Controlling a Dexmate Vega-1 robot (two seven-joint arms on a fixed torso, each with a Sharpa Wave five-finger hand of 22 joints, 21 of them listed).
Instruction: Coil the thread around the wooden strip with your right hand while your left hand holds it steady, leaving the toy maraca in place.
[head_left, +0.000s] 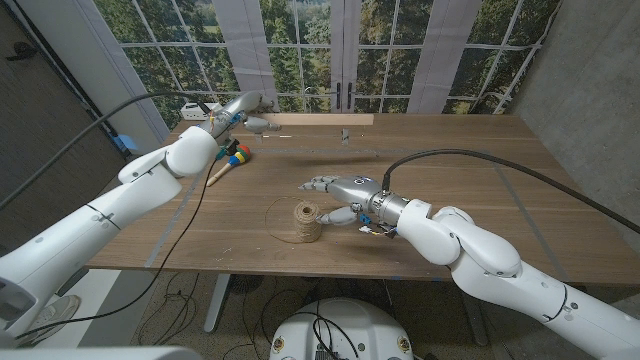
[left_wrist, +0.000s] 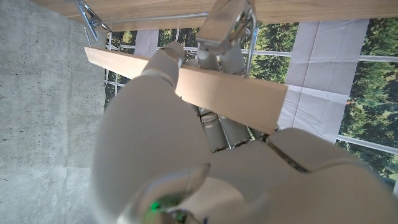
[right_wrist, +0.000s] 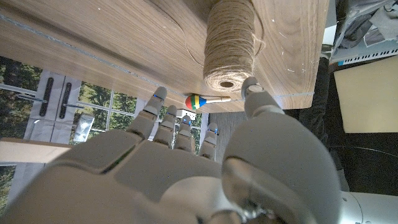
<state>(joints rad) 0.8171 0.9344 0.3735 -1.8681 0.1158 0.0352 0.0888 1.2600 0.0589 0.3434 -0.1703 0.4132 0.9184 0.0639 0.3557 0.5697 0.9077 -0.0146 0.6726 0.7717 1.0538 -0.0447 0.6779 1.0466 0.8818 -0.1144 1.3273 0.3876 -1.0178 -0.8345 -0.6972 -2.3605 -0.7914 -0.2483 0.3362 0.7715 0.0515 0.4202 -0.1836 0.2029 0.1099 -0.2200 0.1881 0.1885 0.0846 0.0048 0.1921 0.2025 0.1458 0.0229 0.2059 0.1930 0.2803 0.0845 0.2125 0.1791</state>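
— While the desk (head_left: 440, 190) carries everything, where is the wooden strip (head_left: 320, 120)?
— Lifted off it, gripped in the left hand (head_left: 238, 112), whose fingers (left_wrist: 214, 59) close around it.
— And the right hand (head_left: 345, 195)?
— Fingers (right_wrist: 155, 109) spread, holding nothing, thumb beside the thread spool (head_left: 306, 222). The toy maraca (head_left: 232, 160) lies below the left fingers.

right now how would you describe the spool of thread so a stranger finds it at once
Start at the wooden table and go to its near edge, just beside the right hand. The spool of thread stands upright there, a tan twine cylinder with a loose loop on the wood; unlike the toy maraca, it is plain, not coloured.
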